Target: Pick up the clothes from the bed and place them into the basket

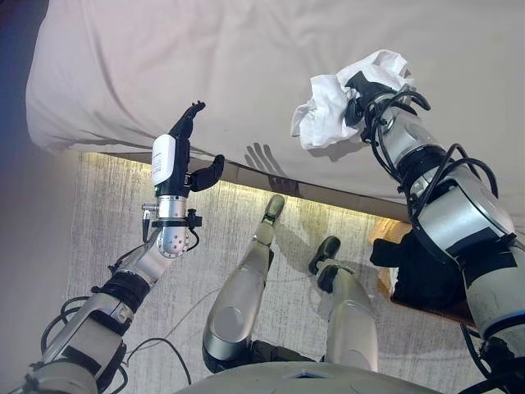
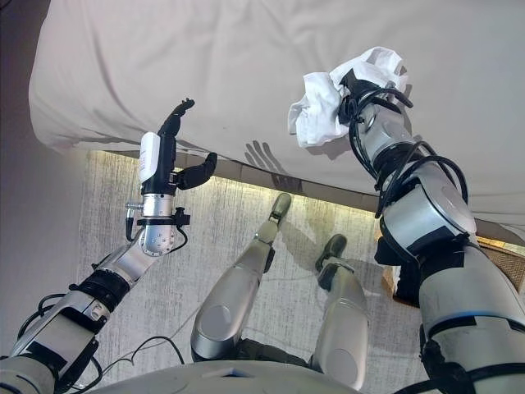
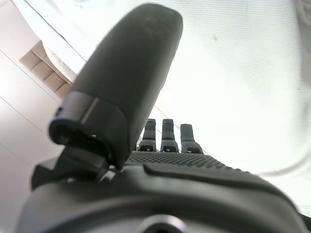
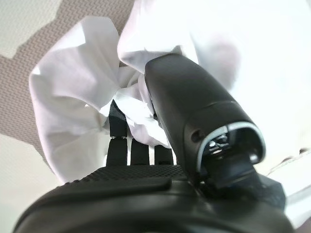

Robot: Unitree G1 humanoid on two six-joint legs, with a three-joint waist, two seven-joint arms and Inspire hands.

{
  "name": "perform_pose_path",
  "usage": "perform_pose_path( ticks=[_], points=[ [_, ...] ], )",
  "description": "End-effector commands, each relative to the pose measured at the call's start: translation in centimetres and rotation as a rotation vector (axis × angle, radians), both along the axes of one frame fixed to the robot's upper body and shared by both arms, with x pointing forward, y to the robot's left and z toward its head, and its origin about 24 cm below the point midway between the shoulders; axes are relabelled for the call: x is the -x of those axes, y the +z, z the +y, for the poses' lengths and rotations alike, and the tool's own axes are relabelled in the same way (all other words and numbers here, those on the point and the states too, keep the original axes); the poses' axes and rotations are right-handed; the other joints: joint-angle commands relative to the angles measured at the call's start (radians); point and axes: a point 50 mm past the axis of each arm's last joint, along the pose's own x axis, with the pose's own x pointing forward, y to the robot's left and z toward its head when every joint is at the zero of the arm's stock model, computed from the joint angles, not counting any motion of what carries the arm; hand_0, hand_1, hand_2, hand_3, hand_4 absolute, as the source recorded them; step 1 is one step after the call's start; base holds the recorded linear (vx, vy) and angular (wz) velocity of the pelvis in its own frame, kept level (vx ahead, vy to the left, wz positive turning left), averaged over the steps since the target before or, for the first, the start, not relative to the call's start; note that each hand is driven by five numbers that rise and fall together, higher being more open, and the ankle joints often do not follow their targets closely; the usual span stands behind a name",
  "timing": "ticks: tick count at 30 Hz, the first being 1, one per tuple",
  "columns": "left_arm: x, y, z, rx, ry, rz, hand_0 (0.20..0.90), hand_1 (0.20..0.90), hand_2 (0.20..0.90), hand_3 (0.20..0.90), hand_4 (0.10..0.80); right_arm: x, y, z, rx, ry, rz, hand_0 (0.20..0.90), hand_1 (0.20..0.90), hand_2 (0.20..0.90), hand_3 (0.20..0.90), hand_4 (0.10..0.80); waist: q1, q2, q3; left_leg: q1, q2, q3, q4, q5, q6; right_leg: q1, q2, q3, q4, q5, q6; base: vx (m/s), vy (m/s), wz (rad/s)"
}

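Pale bedding is covering the bed (image 1: 246, 57), which is filling the upper part of both eye views, with a lit strip running under its edge and a woven rug (image 1: 107, 230) lying on the floor below. At the lower right, a wicker basket (image 2: 502, 250) is showing partly behind the right arm, with something dark resting at its near side. The right hand (image 4: 160, 145) is reaching out over the mattress and is clenching a crumpled white garment (image 1: 332, 103); in the right wrist view the cloth is bunching between the fingers (image 4: 127, 145) and the thumb, with loose folds hanging past the hand on one side. The left hand (image 1: 184, 152) is hovering near the bed's edge, well apart from the garment, its fingers straight and holding nothing. The step in hand appears to be holding the cloth just over the bed and letting it go there. For a later carry to the basket, the grip should probably be kept firm so the folds are not slipping free, and the garment raised enough that its trailing part is not dragging on the sheet or catching the bed's edge. The swing toward the basket is likely needing care, since the basket is sitting low and close beside the arm, largely hidden from view.
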Motion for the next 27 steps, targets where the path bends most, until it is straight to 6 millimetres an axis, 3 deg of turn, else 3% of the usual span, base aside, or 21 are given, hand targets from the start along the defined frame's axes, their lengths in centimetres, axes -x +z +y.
perform_pose_path(
  ticks=[1, 7, 13, 20, 27],
  points=[
    [-0.2, 3.8, -0.2, 0.079, -0.024, -0.191, 0.9, 0.9, 0.9, 0.9, 0.8, 0.4, 4.5, -0.9, -0.017, 0.036, -0.196, 0.3, 0.3, 0.3, 0.2, 0.1, -0.024, 0.021, -0.014, 0.058, -0.045, 0.024, 0.075, -0.131, 0.097, 0.071, 0.031, 0.035, -0.107, 0.116, -0.013, -0.019, -0.04, -0.01],
    [-0.1, 3.3, 1.1, 0.053, 0.018, -0.154, 0.9, 0.9, 0.9, 0.9, 0.8, 1.0, 5.7, -0.9, -0.074, 0.09, -0.306, 0.3, 0.3, 0.3, 0.2, 0.1, -0.063, -0.01, -0.014, 0.174, -0.029, 0.048, 0.022, -0.14, 0.092, 0.17, 0.034, 0.064, -0.187, 0.145, 0.0, -0.013, -0.029, -0.08],
    [0.4, 1.9, 3.0, 0.027, 0.08, -0.082, 0.9, 0.9, 0.9, 0.9, 0.8, 2.2, 5.5, -2.2, -0.127, 0.12, -0.368, 0.3, 0.3, 0.3, 0.2, 0.1, -0.12, -0.053, -0.086, 0.27, 0.0, 0.098, -0.027, -0.161, 0.083, 0.259, 0.042, 0.096, -0.273, 0.168, 0.008, 0.082, -0.014, -0.25],
    [1.7, -0.3, 5.5, -0.017, 0.164, 0.041, 0.9, 0.9, 0.9, 0.9, 0.8, 4.9, 4.9, -5.5, -0.223, 0.121, -0.422, 0.3, 0.3, 0.3, 0.2, 0.1, -0.209, -0.098, -0.21, 0.387, 0.032, 0.161, -0.102, -0.171, 0.069, 0.353, 0.06, 0.172, -0.369, 0.204, 0.024, 0.106, -0.038, -0.32],
    [3.0, -3.0, 7.0, -0.052, 0.224, 0.181, 0.9, 0.9, 0.9, 0.9, 0.8, 7.9, 3.0, -9.8, -0.271, 0.044, -0.413, 0.3, 0.3, 0.3, 0.2, 0.1, -0.289, -0.11, -0.33, 0.467, 0.056, 0.219, -0.177, -0.172, 0.06, 0.395, 0.077, 0.227, -0.427, 0.227, 0.037, 0.077, -0.053, -0.3]
  ],
)
